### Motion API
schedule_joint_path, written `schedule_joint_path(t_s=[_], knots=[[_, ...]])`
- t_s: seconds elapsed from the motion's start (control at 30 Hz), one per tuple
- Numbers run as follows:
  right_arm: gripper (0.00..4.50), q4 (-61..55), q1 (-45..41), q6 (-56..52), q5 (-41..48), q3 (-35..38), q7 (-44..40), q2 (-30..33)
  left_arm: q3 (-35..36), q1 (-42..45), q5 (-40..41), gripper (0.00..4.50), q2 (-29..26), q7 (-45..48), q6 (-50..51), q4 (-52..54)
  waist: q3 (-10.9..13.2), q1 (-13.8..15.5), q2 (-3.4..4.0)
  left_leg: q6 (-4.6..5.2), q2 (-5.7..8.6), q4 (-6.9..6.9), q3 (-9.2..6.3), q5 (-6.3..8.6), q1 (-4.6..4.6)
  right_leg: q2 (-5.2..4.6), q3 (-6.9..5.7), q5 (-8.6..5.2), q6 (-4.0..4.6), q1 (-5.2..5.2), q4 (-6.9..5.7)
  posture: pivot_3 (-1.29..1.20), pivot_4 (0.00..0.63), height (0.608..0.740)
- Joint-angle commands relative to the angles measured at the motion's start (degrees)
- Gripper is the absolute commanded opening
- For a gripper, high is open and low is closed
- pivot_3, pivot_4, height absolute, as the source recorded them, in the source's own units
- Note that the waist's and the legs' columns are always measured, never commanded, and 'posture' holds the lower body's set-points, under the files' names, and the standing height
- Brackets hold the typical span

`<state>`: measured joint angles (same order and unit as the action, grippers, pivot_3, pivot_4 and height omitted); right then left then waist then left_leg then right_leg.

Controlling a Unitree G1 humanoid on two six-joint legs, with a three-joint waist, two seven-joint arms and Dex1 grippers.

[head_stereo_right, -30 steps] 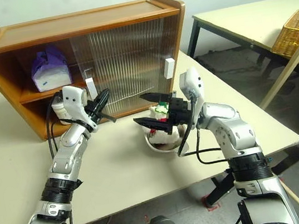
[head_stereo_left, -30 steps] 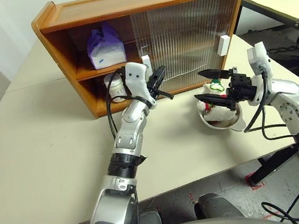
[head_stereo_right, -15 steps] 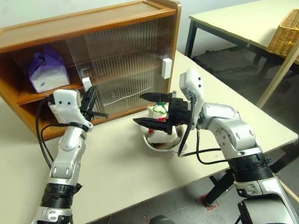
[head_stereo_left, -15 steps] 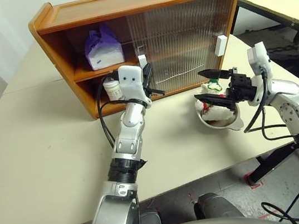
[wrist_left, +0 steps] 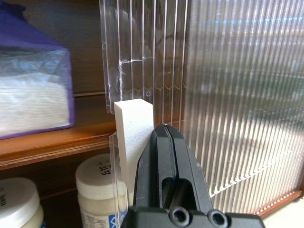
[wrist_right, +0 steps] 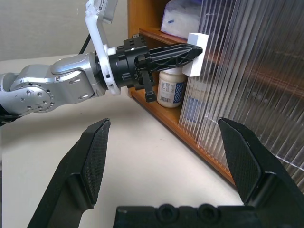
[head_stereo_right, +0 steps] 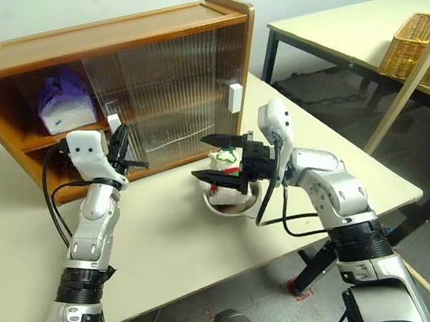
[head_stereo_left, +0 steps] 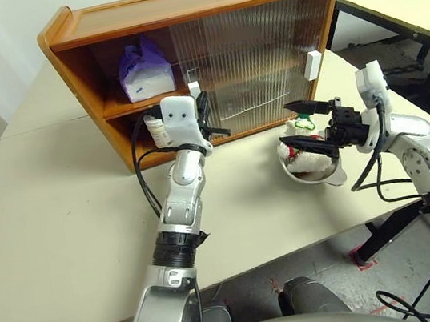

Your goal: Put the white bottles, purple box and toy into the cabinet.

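Our left hand [wrist_left: 164, 137], fingers pressed together, touches the white rectangular handle [wrist_left: 134, 128] of the orange-brown wooden cabinet's [head_stereo_left: 176, 9] ribbed translucent sliding door [head_stereo_left: 252, 58]. Inside sit the lavender tissue pack [head_stereo_left: 145, 70] and two white jars [wrist_left: 97, 190]. Our right hand [head_stereo_left: 297, 123], spread wide, flanks the plush snowman toy [head_stereo_left: 305, 154] in a steel bowl [head_stereo_left: 318, 176] on the counter [head_stereo_left: 64, 232].

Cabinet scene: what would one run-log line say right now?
left claw: shut, at cabinet door handle | right claw: open above toy in bowl
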<state>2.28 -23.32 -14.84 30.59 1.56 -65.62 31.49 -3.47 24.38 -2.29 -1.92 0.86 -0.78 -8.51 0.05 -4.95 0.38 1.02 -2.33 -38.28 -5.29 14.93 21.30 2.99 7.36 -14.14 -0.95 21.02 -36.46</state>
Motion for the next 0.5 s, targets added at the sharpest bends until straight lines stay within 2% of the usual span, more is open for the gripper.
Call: schedule_joint_path(t_s=[0.03,0.5], knots=[[4.5,-0.3,-0.8,-0.6,-0.2,-0.2,-0.2,0.1,1.0,-1.3,-0.6,0.02,-0.5,-0.9,1.1,2.0,0.0,0.0,0.0,0.0,0.0,0.0,0.0,0.0,0.0,0.0,0.0,0.0,0.0,0.0,0.0,-0.12,0.0,0.74],[4.5,1.3,-1.3,-0.1,-0.5,-0.4,-1.4,0.0,4.8,-4.4,-1.6,0.02,-2.1,-6.2,5.4,5.5,0.0,0.1,0.0,0.0,0.0,0.0,0.01,0.0,-0.05,0.0,-0.01,0.04,0.06,0.0,-0.01,-0.1,0.0,0.74]])
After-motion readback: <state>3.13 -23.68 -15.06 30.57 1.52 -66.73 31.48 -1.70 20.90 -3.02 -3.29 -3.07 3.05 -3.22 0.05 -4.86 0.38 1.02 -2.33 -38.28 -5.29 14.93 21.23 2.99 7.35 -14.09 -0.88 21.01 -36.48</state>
